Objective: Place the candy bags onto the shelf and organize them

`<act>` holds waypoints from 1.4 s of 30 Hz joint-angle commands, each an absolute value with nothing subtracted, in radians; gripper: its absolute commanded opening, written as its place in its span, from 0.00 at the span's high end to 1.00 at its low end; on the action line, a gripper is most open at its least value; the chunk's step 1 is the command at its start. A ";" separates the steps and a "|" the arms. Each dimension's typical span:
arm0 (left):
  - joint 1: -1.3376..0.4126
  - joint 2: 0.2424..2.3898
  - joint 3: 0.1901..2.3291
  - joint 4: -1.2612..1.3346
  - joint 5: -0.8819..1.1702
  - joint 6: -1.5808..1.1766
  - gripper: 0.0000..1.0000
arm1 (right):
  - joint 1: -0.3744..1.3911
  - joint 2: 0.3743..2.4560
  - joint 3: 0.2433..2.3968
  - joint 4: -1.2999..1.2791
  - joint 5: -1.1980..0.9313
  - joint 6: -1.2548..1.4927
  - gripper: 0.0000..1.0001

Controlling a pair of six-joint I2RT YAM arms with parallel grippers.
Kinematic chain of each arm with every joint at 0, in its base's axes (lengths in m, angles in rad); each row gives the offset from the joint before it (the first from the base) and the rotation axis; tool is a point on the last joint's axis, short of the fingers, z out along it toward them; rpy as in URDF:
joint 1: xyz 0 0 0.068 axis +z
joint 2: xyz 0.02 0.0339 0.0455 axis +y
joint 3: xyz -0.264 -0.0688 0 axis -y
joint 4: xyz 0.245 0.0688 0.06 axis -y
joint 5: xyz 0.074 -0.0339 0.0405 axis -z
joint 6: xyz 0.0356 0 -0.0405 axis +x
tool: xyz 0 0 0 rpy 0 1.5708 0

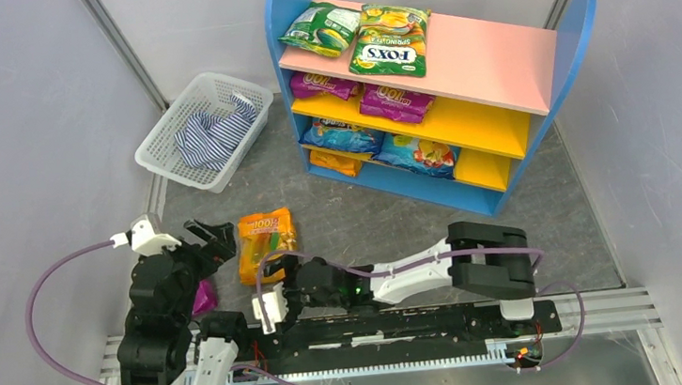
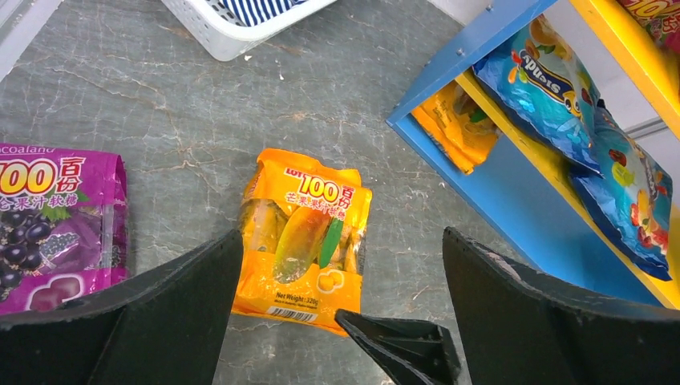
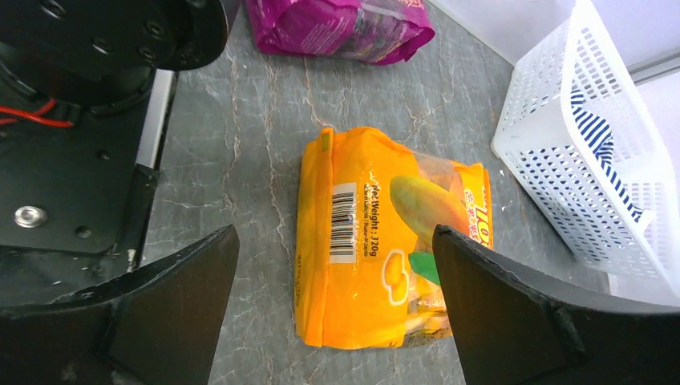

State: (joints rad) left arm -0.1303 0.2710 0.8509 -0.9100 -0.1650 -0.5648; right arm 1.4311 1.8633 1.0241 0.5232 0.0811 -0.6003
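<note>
The orange bag (image 3: 377, 249) lies flat by the bench's near edge, left of centre. The right fingers (image 3: 168, 305) and left fingers (image 2: 152, 321) hang wide above it. Only one pair should descend, centred, pinching across the width.

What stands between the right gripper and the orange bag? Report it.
Nothing visible. The orange bag lies flat on the table, framed by the open right gripper, nothing on it. The purple bag lies apart to one side.
</note>
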 commanded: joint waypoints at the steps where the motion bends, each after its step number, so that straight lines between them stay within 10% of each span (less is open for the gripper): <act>1: -0.123 0.251 0.877 -0.908 -0.189 -0.602 0.00 | 1.430 1.936 1.103 0.570 0.112 -0.686 0.02; 22: -0.117 0.271 0.872 -0.878 -0.125 -0.559 0.00 | 1.431 2.173 1.227 0.587 0.327 -0.756 0.42; 42: -0.115 0.276 0.870 -0.880 -0.126 -0.560 0.00 | 1.429 1.820 0.945 0.644 0.409 -0.709 0.91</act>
State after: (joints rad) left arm -0.1238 0.2657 0.8513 -0.9104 -0.1287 -0.5694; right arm 1.4307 1.9545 1.0092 0.6098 0.3531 -0.7311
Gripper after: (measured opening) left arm 0.996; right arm 0.180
